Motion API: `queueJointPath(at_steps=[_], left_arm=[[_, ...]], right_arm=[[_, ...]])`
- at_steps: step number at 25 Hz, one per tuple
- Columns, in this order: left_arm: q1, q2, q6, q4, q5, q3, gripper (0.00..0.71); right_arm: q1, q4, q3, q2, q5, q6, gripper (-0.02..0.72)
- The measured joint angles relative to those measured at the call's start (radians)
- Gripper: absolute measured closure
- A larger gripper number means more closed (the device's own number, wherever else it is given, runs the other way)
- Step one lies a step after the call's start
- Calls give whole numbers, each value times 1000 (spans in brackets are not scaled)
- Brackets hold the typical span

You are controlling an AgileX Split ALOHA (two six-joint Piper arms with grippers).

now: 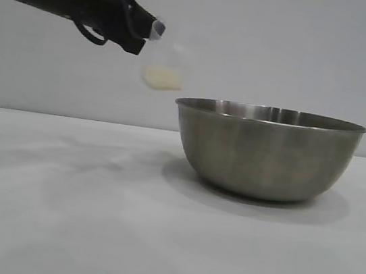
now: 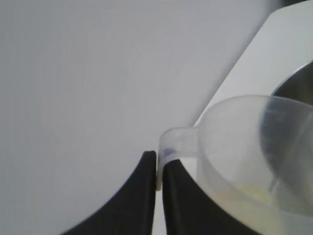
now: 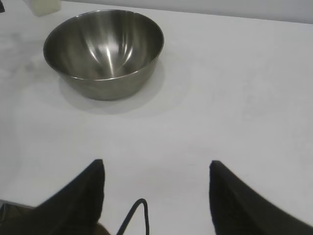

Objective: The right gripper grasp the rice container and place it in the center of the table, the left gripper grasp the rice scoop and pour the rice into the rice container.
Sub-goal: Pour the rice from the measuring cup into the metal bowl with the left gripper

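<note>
The steel rice container (image 1: 266,152) stands upright on the white table (image 1: 56,214), right of centre in the exterior view. My left gripper (image 1: 144,36) is shut on the handle of the translucent rice scoop (image 1: 163,62) and holds it in the air up and to the left of the container's rim. The rice (image 1: 160,77) lies in the scoop's bottom. In the left wrist view the gripper (image 2: 157,164) pinches the scoop's handle and the scoop (image 2: 254,152) hangs beside the container's rim (image 2: 298,83). My right gripper (image 3: 156,166) is open and empty, well back from the container (image 3: 105,49), which looks empty inside.
A plain pale wall stands behind the table. The scoop's bottom also shows in the right wrist view (image 3: 45,6), beyond the container.
</note>
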Motion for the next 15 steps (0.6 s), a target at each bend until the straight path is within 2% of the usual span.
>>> queueJointPath(at_steps=[5, 9, 15], left_arm=[[-38, 0, 118, 17, 41, -76, 710], [-58, 0, 220, 98, 83, -112, 710], [-129, 0, 466, 164, 177, -120, 710]], right_arm=[[0, 0, 0, 0, 0, 0, 276], [0, 0, 0, 0, 0, 0, 276], [0, -2, 0, 0, 0, 0, 276]])
